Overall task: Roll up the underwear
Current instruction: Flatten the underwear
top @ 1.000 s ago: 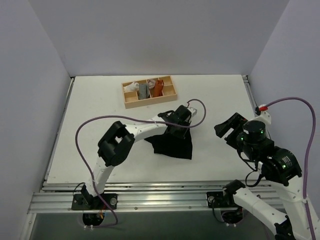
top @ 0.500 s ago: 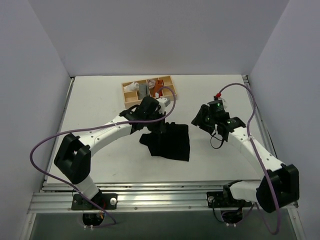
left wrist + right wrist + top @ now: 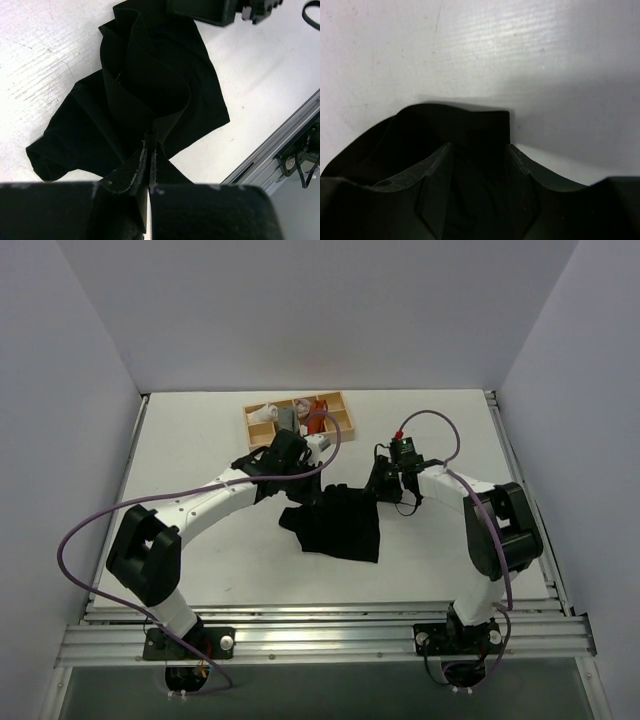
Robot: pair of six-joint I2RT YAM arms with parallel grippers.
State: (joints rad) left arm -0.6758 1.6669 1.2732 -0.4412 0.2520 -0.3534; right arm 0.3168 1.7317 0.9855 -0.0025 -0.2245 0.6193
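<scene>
Black underwear [image 3: 340,530] lies crumpled and partly folded on the white bench [image 3: 200,440], near the middle, in front of the wooden tray [image 3: 343,408], which holds small white, grey and orange-brown cloth rolls. Left gripper [image 3: 303,490] is at the garment's rear left edge. In the left wrist view its fingers [image 3: 142,160] are pressed together, pinching a raised fold of the cloth. Right gripper [image 3: 378,488] is at the rear right corner. In the right wrist view its fingers [image 3: 437,185] are spread, with that corner of the underwear [image 3: 470,122] lying between them. The wrist view does not show whether they touch the cloth.
</scene>
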